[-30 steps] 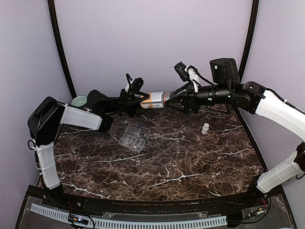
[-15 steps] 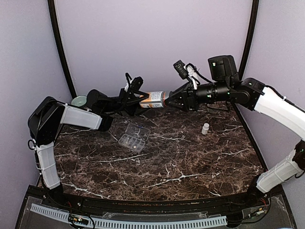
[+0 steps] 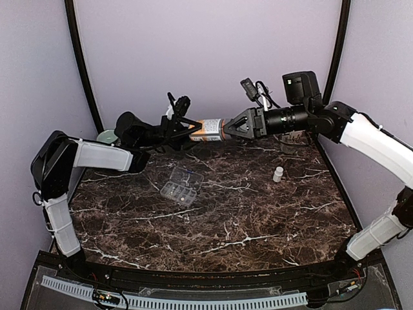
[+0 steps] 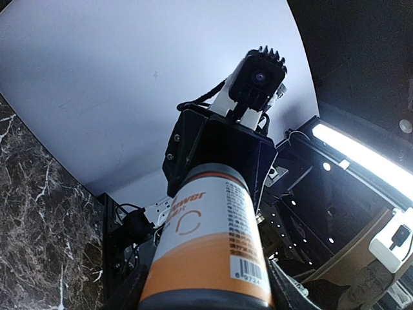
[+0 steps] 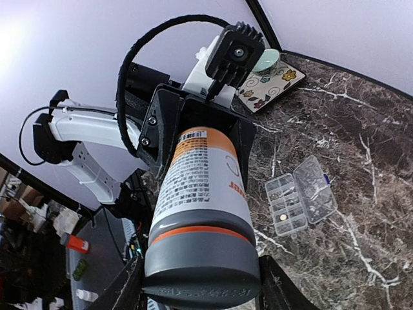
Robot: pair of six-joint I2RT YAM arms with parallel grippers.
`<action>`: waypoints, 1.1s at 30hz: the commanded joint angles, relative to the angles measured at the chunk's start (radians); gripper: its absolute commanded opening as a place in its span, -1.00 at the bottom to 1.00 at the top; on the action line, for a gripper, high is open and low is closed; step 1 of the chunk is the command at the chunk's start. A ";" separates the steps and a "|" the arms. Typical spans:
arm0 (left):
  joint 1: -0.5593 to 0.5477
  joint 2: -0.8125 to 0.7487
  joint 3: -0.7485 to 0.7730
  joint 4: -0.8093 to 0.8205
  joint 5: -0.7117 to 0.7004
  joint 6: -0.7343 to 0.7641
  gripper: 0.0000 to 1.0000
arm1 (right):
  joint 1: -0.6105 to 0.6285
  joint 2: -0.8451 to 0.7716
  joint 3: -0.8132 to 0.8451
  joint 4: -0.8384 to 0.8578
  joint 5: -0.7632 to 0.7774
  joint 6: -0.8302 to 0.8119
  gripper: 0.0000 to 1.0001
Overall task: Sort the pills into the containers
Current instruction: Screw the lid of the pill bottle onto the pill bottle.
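The pill bottle [image 3: 208, 129], white-labelled with an orange band, lies horizontal in the air at upper centre of the top view, over the far edge of the marble table [image 3: 258, 219]. The left gripper [image 3: 192, 129] is clamped on the orange-banded base end. The right gripper [image 3: 227, 126] is clamped on the dark grey cap end. The two grippers face each other with the bottle bridging them. In the right wrist view the cap fills the lower centre, and the left gripper [image 5: 193, 119] closes the far end of the bottle [image 5: 200, 194]. The organizer box [image 3: 181, 184] lies on the table left of centre, below the bottle and well apart from it, with its clear lid folded open beside the compartment rows. The contents of the compartments are too small to identify. A small white vial [image 3: 277, 174] stands upright right of centre, clear of the box and of both arms. A pale green bowl [image 3: 107, 136] sits at far left, partly hidden by the left arm. The right wrist view shows it resting on a flower-patterned mat [image 5: 264, 87]. The back wall [image 3: 206, 58] rises directly behind the bottle. Two dark frame posts [image 3: 80, 64] flank it at upper left and upper right. Open table surface fills the centre and lower part of the top view.
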 commanded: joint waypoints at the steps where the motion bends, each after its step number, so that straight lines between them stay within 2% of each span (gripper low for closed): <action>1: -0.080 -0.137 0.020 -0.237 0.001 0.295 -1.00 | 0.004 0.052 -0.016 0.172 -0.089 0.229 -0.48; 3: -0.085 -0.172 0.022 -0.341 -0.021 0.421 -1.00 | -0.003 0.060 -0.023 0.197 -0.112 0.299 -0.48; 7: -0.095 -0.221 0.040 -0.499 -0.036 0.564 -1.00 | -0.016 0.067 -0.069 0.325 -0.195 0.482 -0.48; 13: -0.125 -0.292 0.084 -0.761 -0.095 0.813 -1.00 | -0.022 0.094 -0.080 0.405 -0.255 0.641 -0.48; 17: -0.152 -0.339 0.112 -0.925 -0.169 0.977 -1.00 | -0.026 0.102 -0.134 0.553 -0.294 0.792 -0.48; 26: -0.194 -0.405 0.148 -1.115 -0.306 1.203 -1.00 | -0.036 0.122 -0.236 0.845 -0.365 1.095 -0.49; 33: -0.198 -0.411 0.159 -1.172 -0.314 1.237 -1.00 | -0.037 0.118 -0.225 0.790 -0.356 1.067 -0.43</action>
